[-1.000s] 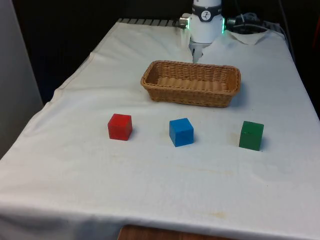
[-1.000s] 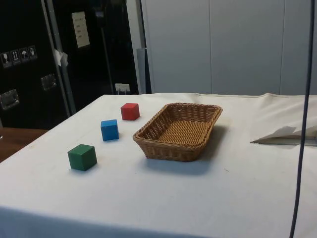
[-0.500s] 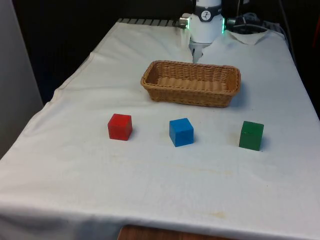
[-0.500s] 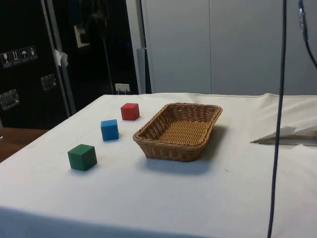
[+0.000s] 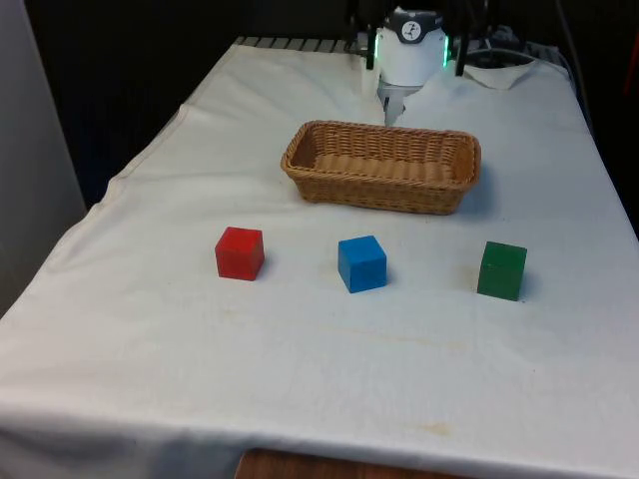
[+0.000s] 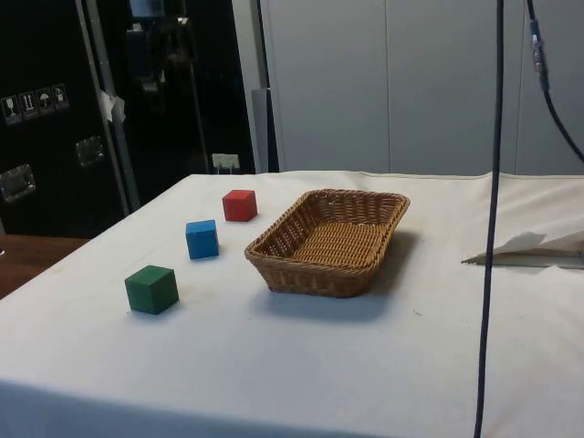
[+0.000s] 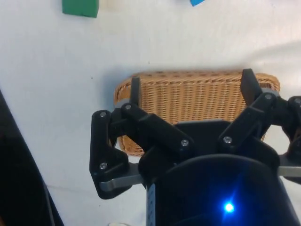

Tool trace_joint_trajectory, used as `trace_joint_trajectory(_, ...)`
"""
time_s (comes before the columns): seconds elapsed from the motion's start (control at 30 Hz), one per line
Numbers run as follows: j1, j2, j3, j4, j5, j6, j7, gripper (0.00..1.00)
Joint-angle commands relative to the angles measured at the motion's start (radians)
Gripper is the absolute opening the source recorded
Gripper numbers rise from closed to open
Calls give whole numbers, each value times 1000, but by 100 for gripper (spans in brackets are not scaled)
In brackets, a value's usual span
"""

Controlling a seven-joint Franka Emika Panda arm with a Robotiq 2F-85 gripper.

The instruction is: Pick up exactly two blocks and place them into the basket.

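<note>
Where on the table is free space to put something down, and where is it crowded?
The wicker basket is empty inside. Bare cloth lies between the basket and the row of red block, blue block and green block, and widely between that row and the table's near edge. Gaps between the blocks are tighter.

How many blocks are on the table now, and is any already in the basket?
3, all on the cloth, none in the basket: red block, blue block, green block, in a row before it.

white cloth [image 5: 300, 379] covers table | black cable [image 6: 491, 228] hangs vertically | dark cabinets [image 6: 55, 109] behind
</note>
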Motion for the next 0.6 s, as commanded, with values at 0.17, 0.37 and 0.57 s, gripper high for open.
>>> trace_joint_trajectory(0.17,-14,22,-14,-15,29,49,-48,100)
trace_joint_trajectory(0.37,-12,40,-47,-36,42,85,-90,100)
trace_joint_trajectory(0.57,-25,64,-67,-66,75,159,-155,100)
